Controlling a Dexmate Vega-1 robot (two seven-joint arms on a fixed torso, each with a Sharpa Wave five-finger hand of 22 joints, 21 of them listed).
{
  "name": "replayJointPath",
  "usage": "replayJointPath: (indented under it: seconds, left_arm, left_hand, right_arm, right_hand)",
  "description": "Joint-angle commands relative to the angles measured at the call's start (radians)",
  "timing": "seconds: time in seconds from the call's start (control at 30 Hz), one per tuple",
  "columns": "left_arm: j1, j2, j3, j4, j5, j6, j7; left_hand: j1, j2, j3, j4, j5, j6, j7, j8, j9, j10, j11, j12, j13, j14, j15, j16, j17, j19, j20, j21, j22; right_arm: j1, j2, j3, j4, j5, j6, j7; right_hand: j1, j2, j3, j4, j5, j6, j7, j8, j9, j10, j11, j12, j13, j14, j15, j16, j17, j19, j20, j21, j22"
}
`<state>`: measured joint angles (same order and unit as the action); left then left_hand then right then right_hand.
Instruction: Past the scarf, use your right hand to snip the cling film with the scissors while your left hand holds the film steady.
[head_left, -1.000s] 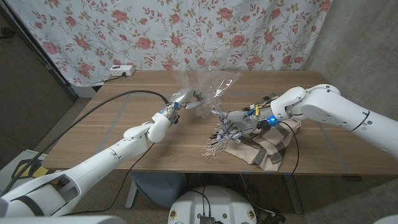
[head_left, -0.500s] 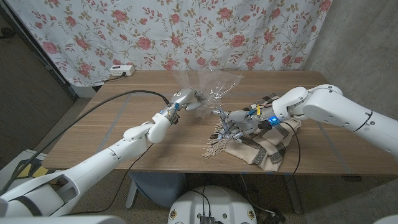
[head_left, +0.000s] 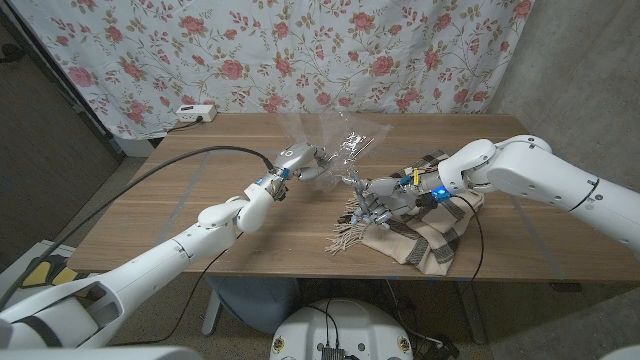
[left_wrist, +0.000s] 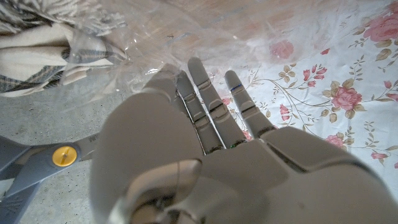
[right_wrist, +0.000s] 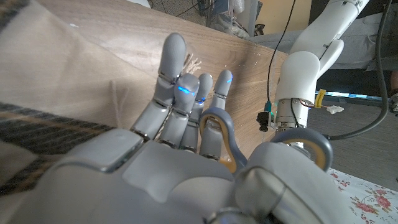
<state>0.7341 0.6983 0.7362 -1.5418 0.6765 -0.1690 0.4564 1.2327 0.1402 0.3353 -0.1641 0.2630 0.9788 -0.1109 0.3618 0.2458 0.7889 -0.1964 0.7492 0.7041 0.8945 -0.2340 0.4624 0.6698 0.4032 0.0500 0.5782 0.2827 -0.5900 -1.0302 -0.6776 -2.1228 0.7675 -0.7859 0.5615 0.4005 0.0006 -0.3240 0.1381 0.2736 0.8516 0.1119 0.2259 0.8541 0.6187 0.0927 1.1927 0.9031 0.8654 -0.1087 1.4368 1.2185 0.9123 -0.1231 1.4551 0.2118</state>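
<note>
From the head view, the left hand (head_left: 298, 158) grips the cling film (head_left: 345, 140) beyond the plaid scarf (head_left: 425, 232), barely shifted since a moment ago. Left wrist view: scissors (left_wrist: 37, 163) lie alongside. Right wrist view: the right hand (right_wrist: 186, 149) clasps their handles (snip likely imminent).

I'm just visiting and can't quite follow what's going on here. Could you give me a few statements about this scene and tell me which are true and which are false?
1. The left hand holds up the clear cling film. True.
2. The right hand is empty. False: it grips the scissors.
3. The scarf lies under the right arm. True.
4. The scarf is plain red. False: it is beige with dark stripes and a fringe.
5. The table is glass. False: it is wood.
</note>
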Motion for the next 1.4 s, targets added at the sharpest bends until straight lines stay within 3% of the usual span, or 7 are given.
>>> replayJointPath:
  seconds: [0.03, 0.63, 0.77, 0.9, 1.0, 1.13, 1.4]
  left_arm:
    - [0.009, 0.007, -0.001, -0.006, 0.025, 0.008, 0.027]
    - [0.038, 0.001, -0.012, 0.001, 0.041, 0.022, 0.122]
    - [0.048, -0.016, -0.014, 0.022, 0.041, 0.013, 0.190]
    - [0.052, -0.023, -0.012, 0.032, 0.037, 0.008, 0.216]
    - [0.051, -0.022, -0.009, 0.033, 0.035, 0.004, 0.218]
    - [0.055, -0.026, -0.012, 0.033, 0.019, 0.002, 0.218]
    - [0.053, -0.032, -0.014, 0.040, -0.017, -0.024, 0.202]
  left_hand:
    - [0.002, 0.007, 0.007, 0.002, 0.010, 0.003, -0.005, -0.003, 0.007, 0.000, -0.001, 0.005, 0.002, -0.003, -0.002, 0.005, 0.006, -0.001, 0.001, 0.007, 0.002]
    - [0.002, 0.027, 0.013, 0.010, -0.004, -0.035, 0.000, -0.017, 0.033, -0.058, 0.006, 0.000, 0.034, -0.053, 0.003, -0.003, 0.042, -0.018, 0.013, 0.022, -0.003]
    - [0.003, 0.059, 0.034, 0.033, -0.051, -0.098, 0.011, -0.031, 0.067, -0.113, 0.012, 0.005, 0.072, -0.103, 0.007, -0.011, 0.079, -0.030, 0.021, 0.037, -0.008]
    - [-0.006, 0.072, 0.093, 0.098, -0.077, -0.176, 0.004, -0.030, 0.143, -0.205, 0.012, 0.026, 0.143, -0.157, 0.023, -0.020, 0.131, -0.043, 0.022, 0.062, -0.017]
    - [-0.011, 0.072, 0.125, 0.130, -0.075, -0.212, -0.002, -0.019, 0.190, -0.246, 0.007, 0.045, 0.187, -0.180, 0.024, -0.028, 0.153, -0.050, 0.017, 0.076, -0.024]
    - [-0.020, 0.070, 0.145, 0.154, -0.072, -0.236, -0.005, -0.008, 0.222, -0.277, 0.000, 0.051, 0.213, -0.189, 0.020, -0.036, 0.164, -0.050, 0.008, 0.086, -0.029]
    - [-0.029, 0.066, 0.163, 0.171, -0.070, -0.245, -0.014, 0.009, 0.251, -0.277, -0.005, 0.049, 0.206, -0.195, 0.013, -0.052, 0.164, -0.059, -0.003, 0.094, -0.035]
  right_arm:
    - [0.000, -0.001, -0.003, -0.010, 0.002, -0.009, -0.002]
    - [-0.019, -0.010, 0.009, -0.008, 0.010, 0.008, -0.008]
    - [-0.018, -0.010, 0.007, -0.007, 0.008, 0.013, -0.002]
    - [-0.017, -0.008, 0.005, -0.007, 0.008, 0.012, 0.002]
    - [-0.016, -0.008, 0.006, -0.008, 0.007, 0.012, 0.003]
    - [-0.017, -0.010, 0.006, -0.013, 0.006, 0.014, 0.003]
    - [-0.017, -0.010, 0.005, -0.012, 0.006, 0.016, 0.007]
  right_hand:
    - [0.006, 0.008, -0.001, 0.001, -0.002, -0.053, 0.062, -0.001, 0.006, 0.003, 0.007, 0.009, 0.004, 0.000, -0.090, -0.002, 0.002, 0.010, -0.071, -0.004, 0.002]
    - [0.010, 0.014, -0.001, 0.001, -0.004, -0.053, 0.062, -0.001, 0.004, 0.002, 0.008, 0.014, -0.001, 0.001, -0.090, -0.006, 0.002, 0.009, -0.071, -0.005, 0.004]
    - [0.011, 0.014, -0.001, 0.000, -0.005, -0.052, 0.062, -0.001, 0.004, 0.001, 0.008, 0.016, -0.002, 0.002, -0.090, -0.008, 0.002, 0.011, -0.071, -0.005, 0.005]
    - [0.012, 0.014, -0.002, 0.000, -0.006, -0.052, 0.062, -0.002, 0.003, 0.001, 0.008, 0.017, -0.004, 0.002, -0.090, -0.011, 0.001, 0.011, -0.071, -0.006, 0.004]
    - [0.014, 0.016, -0.001, 0.000, -0.006, -0.053, 0.062, -0.001, 0.005, 0.000, 0.008, 0.017, -0.005, 0.003, -0.090, -0.011, 0.002, 0.012, -0.071, -0.007, 0.003]
    - [0.014, 0.016, -0.002, 0.000, -0.006, -0.054, 0.062, -0.002, 0.004, 0.000, 0.007, 0.018, -0.005, 0.003, -0.090, -0.011, 0.004, 0.011, -0.071, -0.008, 0.004]
    - [0.015, 0.016, -0.002, 0.000, -0.007, -0.053, 0.062, -0.002, 0.003, 0.000, 0.009, 0.020, -0.008, 0.007, -0.089, -0.011, 0.007, 0.010, -0.071, -0.007, 0.007]
